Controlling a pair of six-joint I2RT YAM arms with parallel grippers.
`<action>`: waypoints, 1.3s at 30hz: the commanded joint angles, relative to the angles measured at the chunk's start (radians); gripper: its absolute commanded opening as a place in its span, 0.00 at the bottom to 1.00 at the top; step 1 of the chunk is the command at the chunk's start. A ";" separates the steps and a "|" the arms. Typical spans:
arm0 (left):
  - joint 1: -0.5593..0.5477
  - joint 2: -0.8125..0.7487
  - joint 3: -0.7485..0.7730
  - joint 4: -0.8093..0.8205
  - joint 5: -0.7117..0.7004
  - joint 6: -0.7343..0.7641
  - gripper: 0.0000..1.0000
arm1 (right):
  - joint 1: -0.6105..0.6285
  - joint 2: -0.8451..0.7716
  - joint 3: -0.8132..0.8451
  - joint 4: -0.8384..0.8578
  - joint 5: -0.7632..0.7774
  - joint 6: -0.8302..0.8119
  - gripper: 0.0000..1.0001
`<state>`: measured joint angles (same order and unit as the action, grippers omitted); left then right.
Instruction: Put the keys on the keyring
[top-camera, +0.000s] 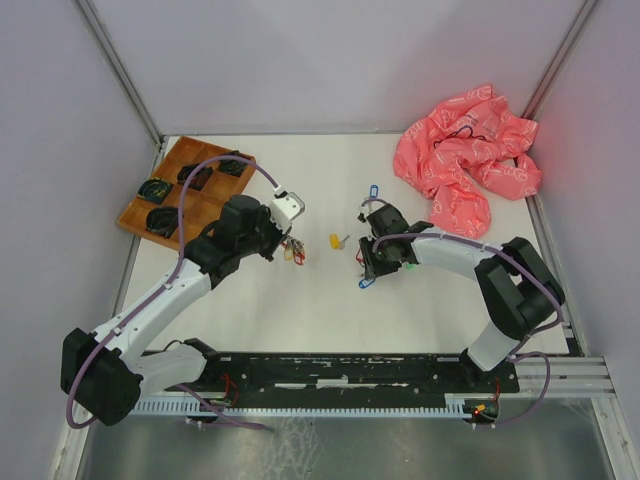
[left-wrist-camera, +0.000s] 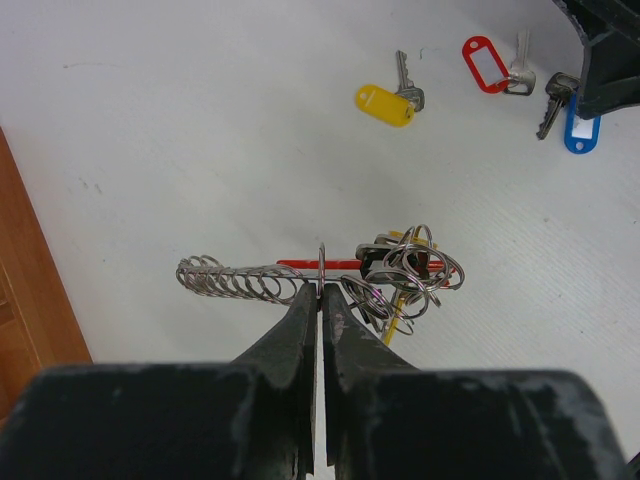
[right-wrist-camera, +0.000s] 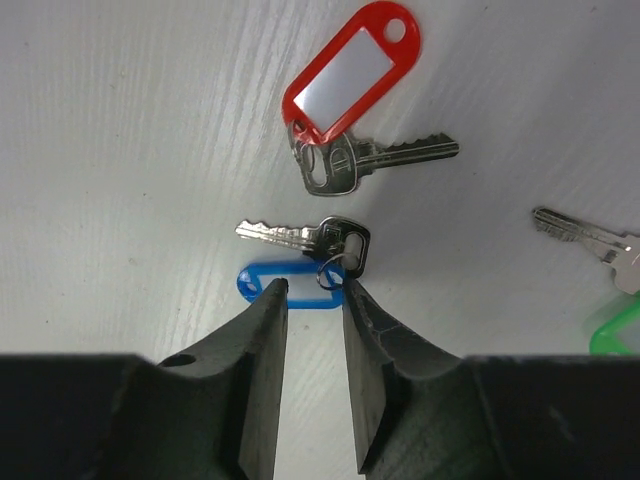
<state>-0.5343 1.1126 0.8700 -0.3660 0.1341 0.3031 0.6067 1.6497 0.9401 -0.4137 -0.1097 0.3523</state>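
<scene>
My left gripper (left-wrist-camera: 321, 292) is shut on a thin ring of the keyring (left-wrist-camera: 400, 272), a silvery cluster of rings with a red piece and a coiled wire, held well above the table (top-camera: 290, 245). My right gripper (right-wrist-camera: 314, 288) is open and low over the table. Its fingertips stand on either side of the blue-tagged key (right-wrist-camera: 300, 283), and nothing is gripped. A red-tagged key (right-wrist-camera: 350, 80) lies just beyond it. A green tag (right-wrist-camera: 618, 330) and another key (right-wrist-camera: 590, 240) are at the right. A yellow-tagged key (left-wrist-camera: 385, 103) (top-camera: 336, 240) lies between the two grippers.
A wooden tray (top-camera: 140, 213) with dark coiled items sits at the back left. A crumpled pink bag (top-camera: 470, 165) lies at the back right. Another blue-tagged key (top-camera: 373, 190) lies behind my right gripper (top-camera: 368, 270). White walls enclose the table.
</scene>
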 joint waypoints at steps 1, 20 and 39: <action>0.005 -0.011 0.040 0.042 0.019 -0.020 0.03 | 0.002 0.026 0.020 0.046 0.057 0.047 0.35; 0.005 -0.011 0.041 0.041 0.021 -0.021 0.03 | -0.111 -0.037 -0.047 0.088 -0.028 0.090 0.08; 0.004 -0.008 0.042 0.041 0.030 -0.020 0.03 | -0.108 -0.054 -0.053 0.088 0.014 0.096 0.27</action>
<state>-0.5339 1.1126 0.8700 -0.3660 0.1402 0.3031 0.4953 1.6299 0.8867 -0.3550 -0.0956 0.4412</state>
